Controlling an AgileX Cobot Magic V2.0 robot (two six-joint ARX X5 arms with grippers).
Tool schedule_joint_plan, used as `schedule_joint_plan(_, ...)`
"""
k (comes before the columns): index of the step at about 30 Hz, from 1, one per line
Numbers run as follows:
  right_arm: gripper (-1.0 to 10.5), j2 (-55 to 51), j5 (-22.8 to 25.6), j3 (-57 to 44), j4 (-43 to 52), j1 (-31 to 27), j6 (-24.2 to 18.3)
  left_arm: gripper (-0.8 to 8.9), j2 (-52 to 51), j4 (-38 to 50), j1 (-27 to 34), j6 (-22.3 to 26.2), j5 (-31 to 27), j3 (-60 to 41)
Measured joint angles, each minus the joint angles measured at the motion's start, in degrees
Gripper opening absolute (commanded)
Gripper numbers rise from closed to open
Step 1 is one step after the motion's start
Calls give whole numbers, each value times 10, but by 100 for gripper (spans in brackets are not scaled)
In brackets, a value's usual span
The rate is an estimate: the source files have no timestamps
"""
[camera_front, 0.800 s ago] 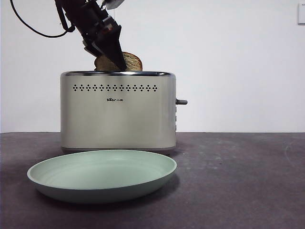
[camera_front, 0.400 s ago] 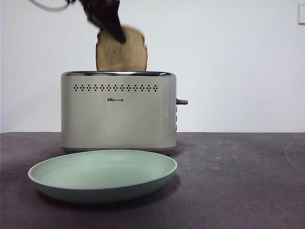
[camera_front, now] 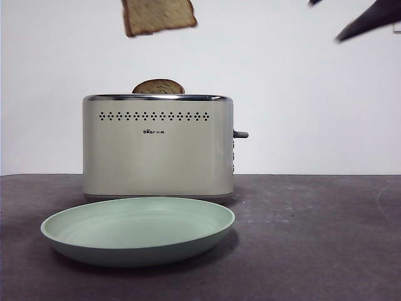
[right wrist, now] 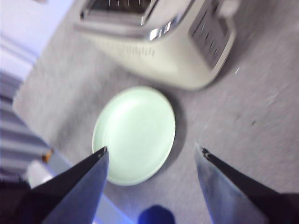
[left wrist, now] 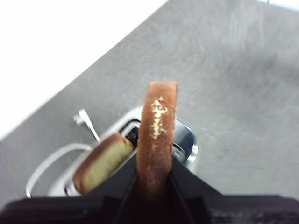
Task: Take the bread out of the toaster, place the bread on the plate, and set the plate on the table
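The bread (camera_front: 158,17) hangs high above the toaster (camera_front: 158,147), fully out of its slot, with its top cut off by the front view's upper edge. In the left wrist view my left gripper (left wrist: 154,173) is shut on the bread (left wrist: 157,135), seen edge-on, over the toaster (left wrist: 188,145). The pale green plate (camera_front: 138,229) rests on the table (camera_front: 313,238) in front of the toaster. My right gripper (right wrist: 152,151) stands open in the air to the right of the plate (right wrist: 135,133) and holds nothing; its dark tip (camera_front: 369,22) shows at the front view's top right.
A second, narrower slice (camera_front: 158,87) still pokes out of the toaster, also visible as a slice (left wrist: 103,161) in the left wrist view. The toaster's grey lever (camera_front: 240,134) sticks out on its right side. A white cable (left wrist: 51,161) lies behind the toaster.
The bread has risen out of the toaster to the picture's top, and the left gripper has gone out of the front view. A dark arm tip has come in at the top right.
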Motion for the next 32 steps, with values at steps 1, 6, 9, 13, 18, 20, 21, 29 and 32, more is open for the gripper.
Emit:
schedule_joint_plan(1, 312, 15, 7, 0, -4, 16, -4, -8, -9, -14, 0, -11, -4, 0)
schedule_joint_plan(6, 312, 84, 68, 0, -7, 68, -20, -8, -52, -66, -2, -40, -10, 0)
schedule_joint_plan(9, 312, 127, 75, 0, -4, 86, -29, -8, -89, -85, -9, -48, -10, 0)
schedule_joint_plan(13, 312, 186, 75, 0, 13, 95, -37, -8, -137, -110, -13, -52, -10, 0)
schedule_joint_plan(18, 312, 246, 75, 0, 32, 101, -39, -8, -198, -111, -13, -63, -13, -39)
schedule_joint_plan(20, 312, 265, 75, 0, 42, 106, -39, -8, -233, -95, -13, -71, -22, -82)
schedule_joint_plan(21, 312, 272, 75, 0, 47, 108, -39, -8, -253, -82, -13, -75, -29, -110)
schedule_joint_plan(29, 312, 303, 75, 0, 90, 135, -39, -8, -420, 35, -13, -144, -95, -346)
schedule_joint_plan(32, 312, 315, 75, 0, 110, 143, -38, -8, -483, 62, -13, -176, -126, -422)
